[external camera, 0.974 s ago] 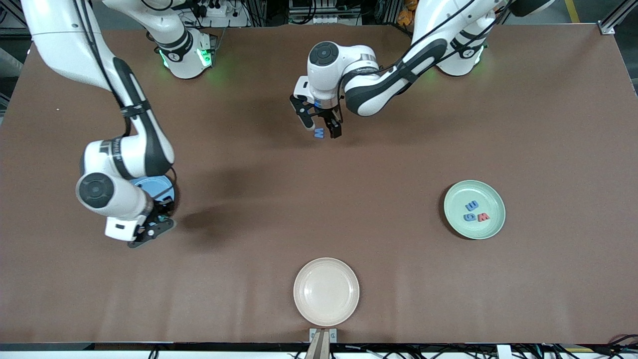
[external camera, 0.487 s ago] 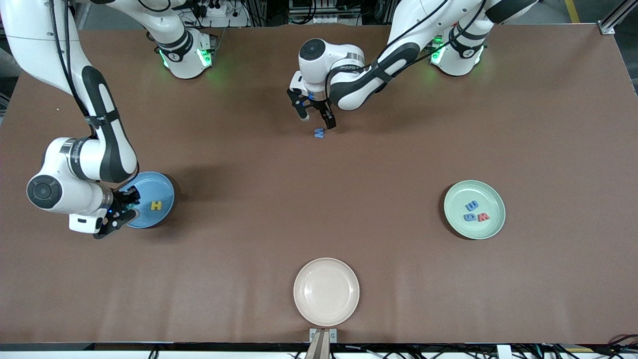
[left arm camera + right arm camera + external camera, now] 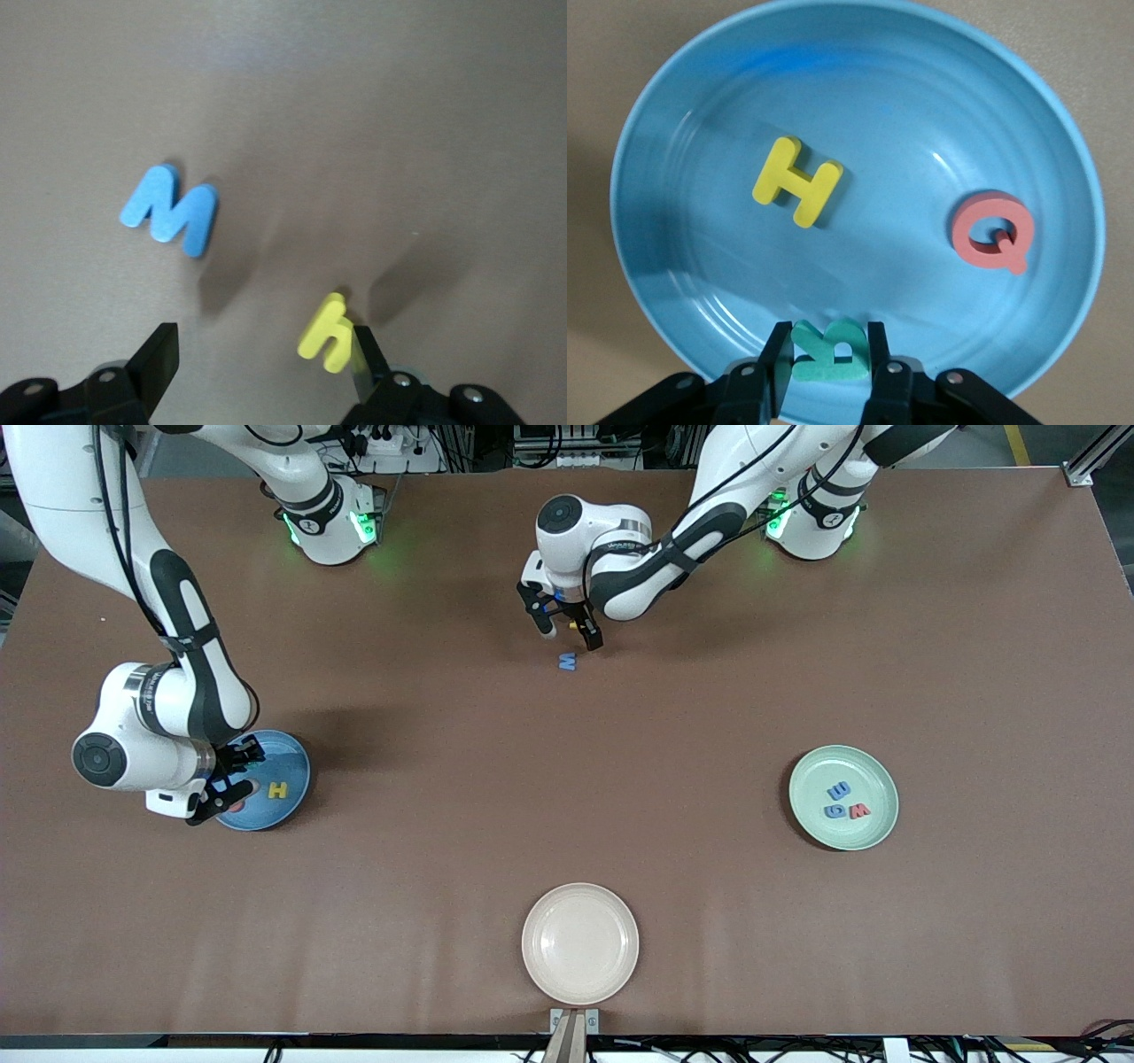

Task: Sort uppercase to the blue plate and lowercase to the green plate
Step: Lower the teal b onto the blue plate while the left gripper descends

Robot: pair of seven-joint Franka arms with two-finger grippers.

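Swung in over round sky-blue plate (image 3: 292, 757) with right gripper (image 3: 232, 784) pinching teal-green foam R (image 3: 827, 352), beside yellow foam H (image 3: 278, 789). Hovered left gripper (image 3: 567, 631) beside blue foam W (image 3: 567, 662), jaws wide, small yellow foam h (image 3: 326, 335) against one finger. R's release next, probably.

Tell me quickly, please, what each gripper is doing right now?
Left gripper: jaws open, yellow h against one jaw.
Right gripper: shut on the green R over the blue plate.
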